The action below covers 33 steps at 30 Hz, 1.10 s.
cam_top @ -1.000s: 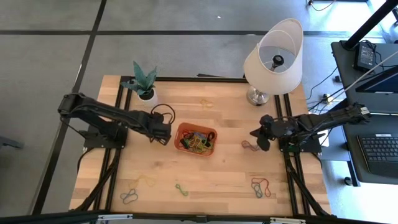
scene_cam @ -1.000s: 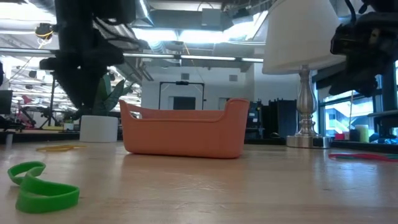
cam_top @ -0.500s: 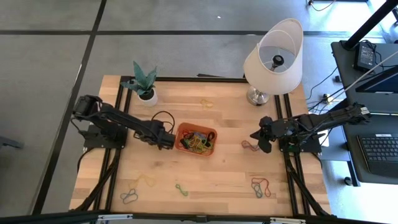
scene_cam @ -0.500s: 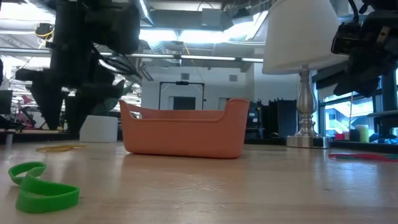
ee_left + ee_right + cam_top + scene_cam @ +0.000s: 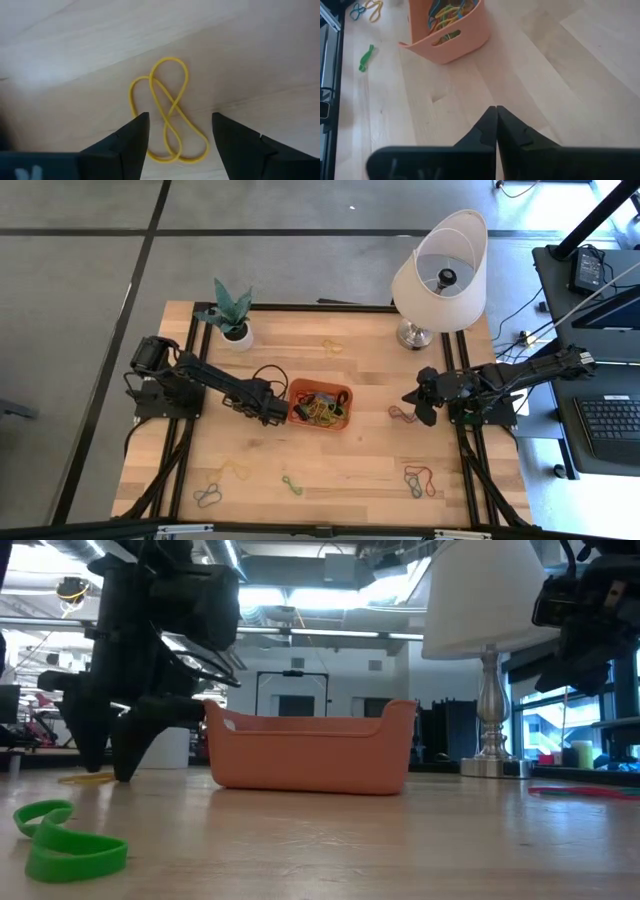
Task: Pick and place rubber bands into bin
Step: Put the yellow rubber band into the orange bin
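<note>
Bin: orange, mid-table, holding mixed rubber bands. Left gripper: jaws wide apart, low beside bin, straddling yellow band on table. Right gripper: fingers pressed together, empty, near right edge.

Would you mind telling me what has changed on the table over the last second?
The left gripper swung in and came down beside the bin, which slid slightly right; its open fingers straddle a yellow rubber band. The right gripper stayed shut and parked.
</note>
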{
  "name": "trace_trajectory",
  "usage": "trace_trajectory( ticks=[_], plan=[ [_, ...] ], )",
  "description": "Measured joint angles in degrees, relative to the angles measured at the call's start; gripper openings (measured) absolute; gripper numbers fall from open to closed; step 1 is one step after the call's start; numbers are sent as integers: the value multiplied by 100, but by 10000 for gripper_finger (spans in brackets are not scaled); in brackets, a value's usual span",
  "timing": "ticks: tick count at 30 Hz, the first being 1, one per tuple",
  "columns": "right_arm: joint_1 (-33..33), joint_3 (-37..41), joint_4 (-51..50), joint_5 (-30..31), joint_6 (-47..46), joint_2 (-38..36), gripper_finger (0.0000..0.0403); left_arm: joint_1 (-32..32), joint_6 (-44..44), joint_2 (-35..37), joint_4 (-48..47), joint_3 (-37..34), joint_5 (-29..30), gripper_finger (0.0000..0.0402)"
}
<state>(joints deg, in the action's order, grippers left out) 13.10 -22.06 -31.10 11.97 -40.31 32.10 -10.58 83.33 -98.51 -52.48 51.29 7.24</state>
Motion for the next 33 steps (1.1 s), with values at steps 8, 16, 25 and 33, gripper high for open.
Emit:
trace_trajectory(
  ticks=[8, 16, 25, 33],
  plan=[
    [0, 0, 3, 0, -123, 0, 14, 24, -113, -12, 115, -7, -161, 136],
    [1, 0, 3, 0, -143, 0, 10, 132, 97, 48, -11, -22, -467, 9],
    [1, -2, 16, 0, -140, 2, 14, -280, 320, 1122, -955, 600, 132, 2],
    [-1, -2, 62, 2, -129, 4, 15, -543, -1109, 1577, 57, 1292, 1268, 2]
  ],
)
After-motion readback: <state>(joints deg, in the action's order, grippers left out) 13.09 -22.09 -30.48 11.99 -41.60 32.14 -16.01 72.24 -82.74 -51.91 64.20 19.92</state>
